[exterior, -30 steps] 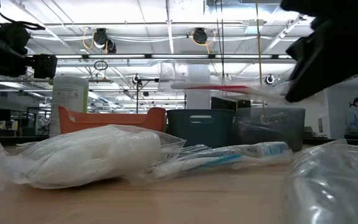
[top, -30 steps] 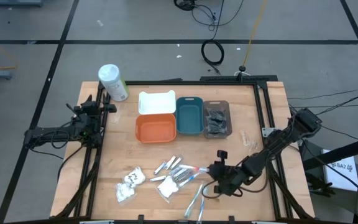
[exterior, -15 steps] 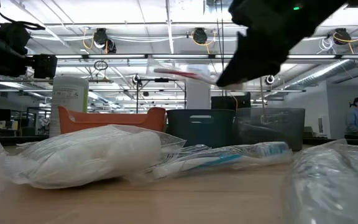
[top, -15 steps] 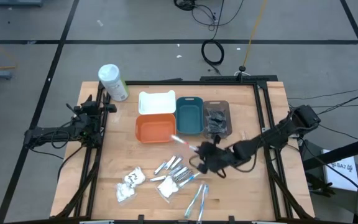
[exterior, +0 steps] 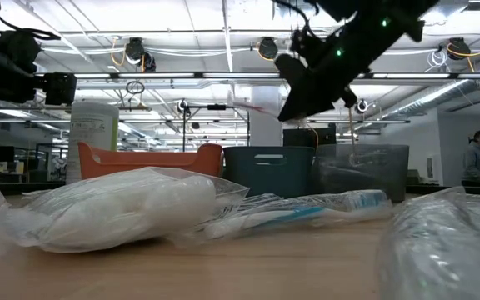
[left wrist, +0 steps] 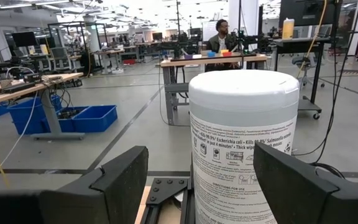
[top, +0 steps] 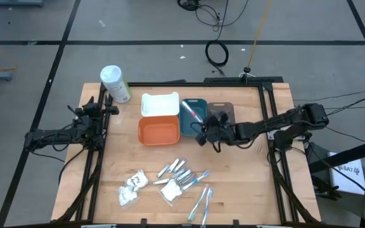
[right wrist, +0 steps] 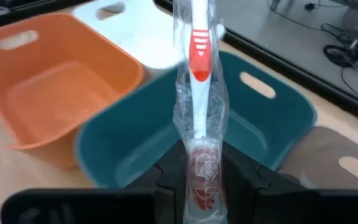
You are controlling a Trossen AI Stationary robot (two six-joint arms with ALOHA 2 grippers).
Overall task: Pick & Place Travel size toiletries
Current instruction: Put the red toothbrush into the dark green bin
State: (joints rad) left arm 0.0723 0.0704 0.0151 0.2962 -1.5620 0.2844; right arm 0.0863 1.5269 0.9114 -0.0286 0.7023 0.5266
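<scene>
1. The right gripper (top: 203,128) is held in the air over the teal tray (top: 194,118), its two dark fingers pinched on a wrapped toothbrush (right wrist: 199,68).
2. That toothbrush is slim, white with a red-orange grip section, sealed in a crinkled clear plastic sleeve; it sticks out past the fingers toward the far side of the teal tray.
3. The teal tray is a smooth, round-cornered plastic tub with slot handles. The orange tray (top: 159,130) of the same shape sits just to its left, the white tray (top: 160,104) is at the orange one's far side, and the grey tray (top: 224,111), holding dark items, is on the right.
4. On the near part of the pale wooden table (top: 125,155) lie the remaining toiletries: small silvery tubes (top: 175,168), soft white packets in crumpled clear wrap (top: 132,185), and blue-and-white toothbrushes (top: 201,202).
5. The left gripper (left wrist: 194,186) rests at the table's far left corner with its fingers spread wide, facing a large white cylindrical bottle (top: 115,83) with a printed label.
</scene>
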